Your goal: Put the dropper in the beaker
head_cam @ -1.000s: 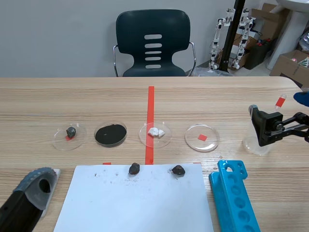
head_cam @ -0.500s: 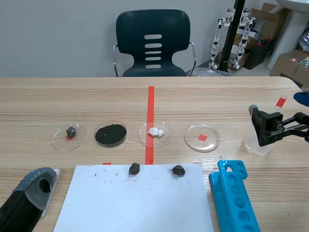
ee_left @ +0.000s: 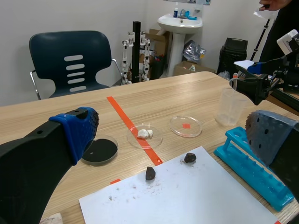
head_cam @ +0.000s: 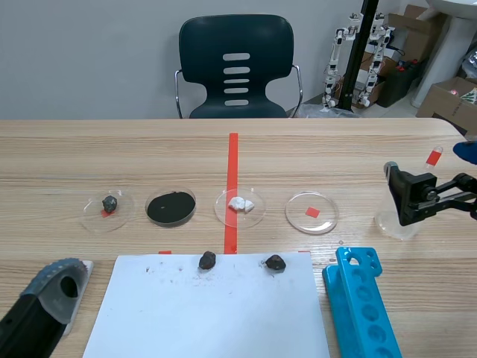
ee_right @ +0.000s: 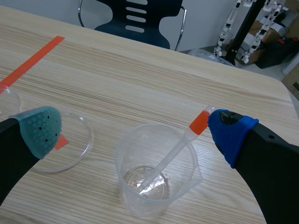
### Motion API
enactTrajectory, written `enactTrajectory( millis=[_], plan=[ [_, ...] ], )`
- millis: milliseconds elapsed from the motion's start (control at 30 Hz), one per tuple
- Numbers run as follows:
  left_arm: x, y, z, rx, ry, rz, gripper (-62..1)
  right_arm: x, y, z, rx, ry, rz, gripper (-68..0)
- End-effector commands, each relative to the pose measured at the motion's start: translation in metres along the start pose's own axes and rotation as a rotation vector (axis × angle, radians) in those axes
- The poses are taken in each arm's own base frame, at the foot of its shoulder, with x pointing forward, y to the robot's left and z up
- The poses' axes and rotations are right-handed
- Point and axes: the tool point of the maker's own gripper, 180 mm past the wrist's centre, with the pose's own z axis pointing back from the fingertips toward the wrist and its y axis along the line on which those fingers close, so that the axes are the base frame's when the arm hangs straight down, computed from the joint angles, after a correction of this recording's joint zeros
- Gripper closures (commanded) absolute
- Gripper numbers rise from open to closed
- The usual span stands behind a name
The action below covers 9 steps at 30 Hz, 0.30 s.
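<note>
At about three o'clock on the desk (head_cam: 149, 149), the dropper (ee_right: 172, 155) already stands tip-down inside the beaker (ee_right: 140, 196), leaning on its rim, and the right tool (ee_right: 134, 130) hangs spread wide around it, so I judge only the pull-away is left.

Four round clear petri dishes (head_cam: 301, 218) sit on the tabletop (head_cam: 149, 149), along with three small dark stones (head_cam: 207, 259). There is one white paper sheet (head_cam: 209, 313), one blue plastic tube rack (head_cam: 361, 306), one clear plastic beaker (ee_right: 126, 158) and one orange-capped clear dropper (ee_right: 175, 154).
</note>
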Motion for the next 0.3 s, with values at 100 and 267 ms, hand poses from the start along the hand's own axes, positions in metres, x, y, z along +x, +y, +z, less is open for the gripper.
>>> enactTrajectory(
  millis=[100,267],
  plan=[
    [0.0079,-0.0015,-0.0019,0.001,-0.03,0.008,-62.3,0.0146,-0.0063,-0.0001,-0.009,-0.053,0.008,-67.9],
    [0.008,-0.0015,-0.0019,0.001,-0.03,0.008,-62.3,0.0145,-0.0063,-0.0001,-0.009,-0.053,0.009,-67.9]
  ],
)
